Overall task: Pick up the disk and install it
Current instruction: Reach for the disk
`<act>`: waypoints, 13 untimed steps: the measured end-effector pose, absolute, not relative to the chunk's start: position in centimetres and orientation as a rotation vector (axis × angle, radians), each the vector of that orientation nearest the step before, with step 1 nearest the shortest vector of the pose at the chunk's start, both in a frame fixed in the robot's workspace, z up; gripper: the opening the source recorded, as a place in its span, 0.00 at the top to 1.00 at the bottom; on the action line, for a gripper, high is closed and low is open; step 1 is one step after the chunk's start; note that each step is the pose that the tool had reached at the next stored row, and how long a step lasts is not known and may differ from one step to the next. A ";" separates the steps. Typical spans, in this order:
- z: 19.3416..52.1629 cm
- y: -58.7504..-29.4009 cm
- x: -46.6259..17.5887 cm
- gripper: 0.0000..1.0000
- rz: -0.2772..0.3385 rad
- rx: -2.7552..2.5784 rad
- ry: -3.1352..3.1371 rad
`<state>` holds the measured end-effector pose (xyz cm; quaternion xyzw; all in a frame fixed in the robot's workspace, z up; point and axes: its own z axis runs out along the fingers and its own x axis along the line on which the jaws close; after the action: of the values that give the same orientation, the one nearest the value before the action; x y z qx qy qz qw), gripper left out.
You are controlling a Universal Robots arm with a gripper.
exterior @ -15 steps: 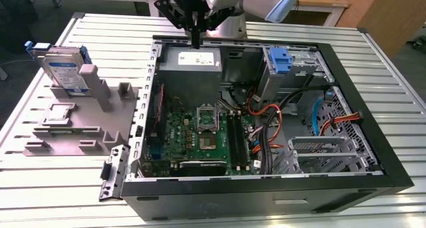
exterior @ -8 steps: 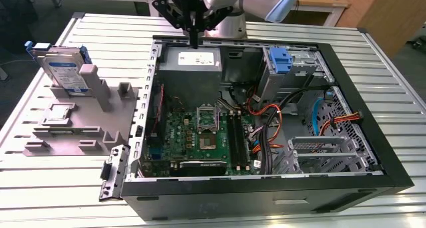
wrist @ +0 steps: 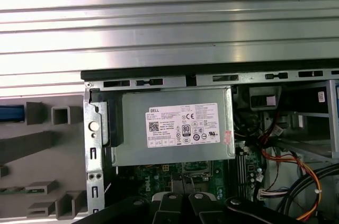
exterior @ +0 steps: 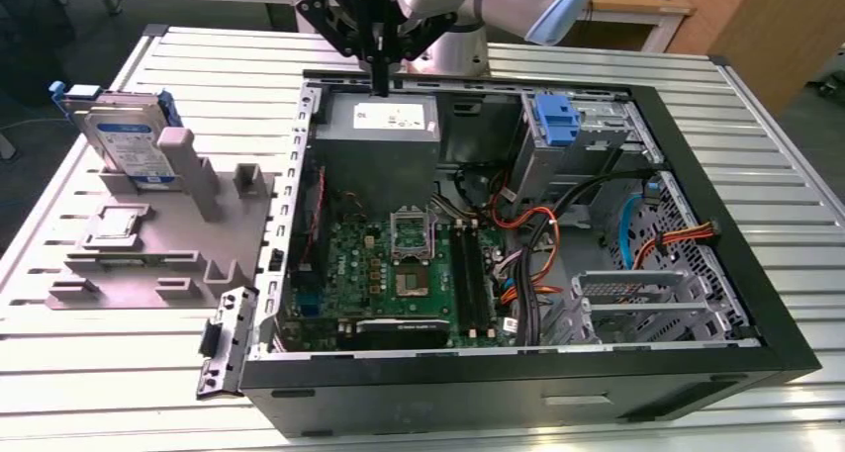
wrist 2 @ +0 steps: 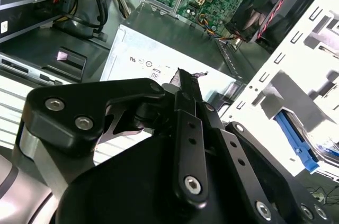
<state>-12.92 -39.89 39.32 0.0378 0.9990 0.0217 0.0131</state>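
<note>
The disk (exterior: 129,138), a silver-grey drive with a white-and-blue label in a blue carrier, stands upright in a grey fixture (exterior: 145,249) at the exterior view's left, outside the computer case. My gripper (exterior: 380,84) hangs well to the right of it, over the far edge of the open case (exterior: 528,383), just above the grey power supply box (exterior: 383,126). Its fingers (wrist 2: 183,83) are shut together and hold nothing. A blue edge of the disk (wrist: 11,113) shows in the first wrist view beside the fixture's grey posts.
The case lies open on a slatted metal table (exterior: 106,393). Inside are the green motherboard (exterior: 396,269), bundled cables (exterior: 541,234), a blue latch piece (exterior: 556,121) on the drive cage and a metal bay (exterior: 640,299). The power supply's white label (wrist: 183,125) faces up.
</note>
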 end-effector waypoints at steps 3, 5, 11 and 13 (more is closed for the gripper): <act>39.3 -39.9 -12.9 0.90 0.068 0.118 3.113; 39.3 -39.9 -12.9 0.90 0.068 0.118 3.113; 39.3 -39.9 -13.0 0.90 0.068 0.118 3.112; 39.3 -39.9 -13.1 0.90 0.068 0.118 3.113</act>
<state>-13.11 -39.89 39.32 0.0379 0.9990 0.0217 0.0131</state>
